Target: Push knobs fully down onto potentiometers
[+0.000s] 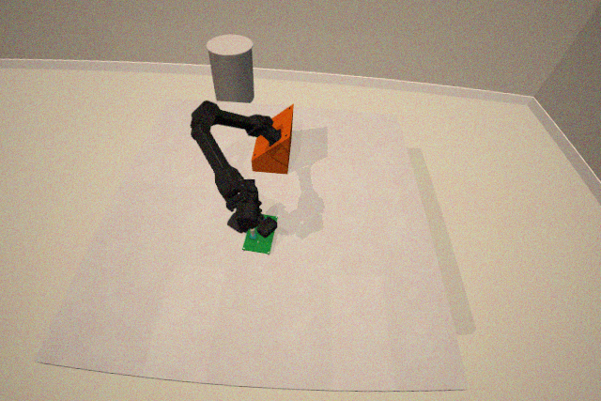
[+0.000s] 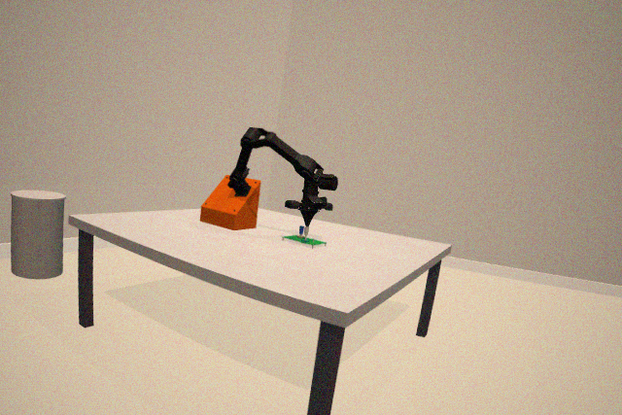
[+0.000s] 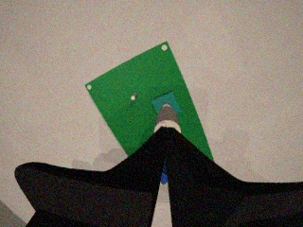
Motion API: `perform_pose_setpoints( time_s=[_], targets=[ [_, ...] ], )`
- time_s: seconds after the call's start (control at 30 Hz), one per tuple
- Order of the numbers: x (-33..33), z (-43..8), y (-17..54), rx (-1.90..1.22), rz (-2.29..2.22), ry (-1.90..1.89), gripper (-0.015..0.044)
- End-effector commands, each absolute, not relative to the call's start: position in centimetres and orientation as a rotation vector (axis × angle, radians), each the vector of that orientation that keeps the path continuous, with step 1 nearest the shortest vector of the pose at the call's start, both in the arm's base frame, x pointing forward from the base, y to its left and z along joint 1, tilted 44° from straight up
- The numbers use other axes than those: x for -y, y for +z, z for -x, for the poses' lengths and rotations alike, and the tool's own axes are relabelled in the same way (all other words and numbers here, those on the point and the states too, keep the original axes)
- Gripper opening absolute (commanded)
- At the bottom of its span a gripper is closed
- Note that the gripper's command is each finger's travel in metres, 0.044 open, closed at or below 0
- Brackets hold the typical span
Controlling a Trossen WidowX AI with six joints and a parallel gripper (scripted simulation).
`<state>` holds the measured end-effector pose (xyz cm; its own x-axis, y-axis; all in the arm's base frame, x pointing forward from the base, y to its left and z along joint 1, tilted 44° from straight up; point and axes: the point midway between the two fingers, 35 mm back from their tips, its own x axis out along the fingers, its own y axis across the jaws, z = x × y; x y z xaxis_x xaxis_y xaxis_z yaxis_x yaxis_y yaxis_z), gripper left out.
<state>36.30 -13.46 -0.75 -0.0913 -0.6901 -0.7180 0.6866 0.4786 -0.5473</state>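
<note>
The green circuit board stands on short legs on the table. A grey knob with a pale top is upright over a teal potentiometer. My gripper is shut and empty, pointing down, its tips at the top of the grey knob; whether they touch it is unclear. A blue knob stands beside it, mostly hidden behind the fingers in the wrist view. The gap under either knob is too small to judge.
A small pale-tipped part stands on the board beside the teal potentiometer. The orange wedge base carries the arm at the table's rear. A grey cylinder stands on the floor beyond the table.
</note>
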Motion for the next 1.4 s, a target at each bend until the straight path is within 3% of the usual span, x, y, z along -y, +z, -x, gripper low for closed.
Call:
perform_pose_setpoints(
  time_s=[0.0,1.37],
  targets=[
    [15.16,-36.18,-1.89,-1.199,-0.02,-1.179,0.0],
    [15.86,-36.06,-2.61,-1.199,-0.02,-1.18,0.0]
  ],
)
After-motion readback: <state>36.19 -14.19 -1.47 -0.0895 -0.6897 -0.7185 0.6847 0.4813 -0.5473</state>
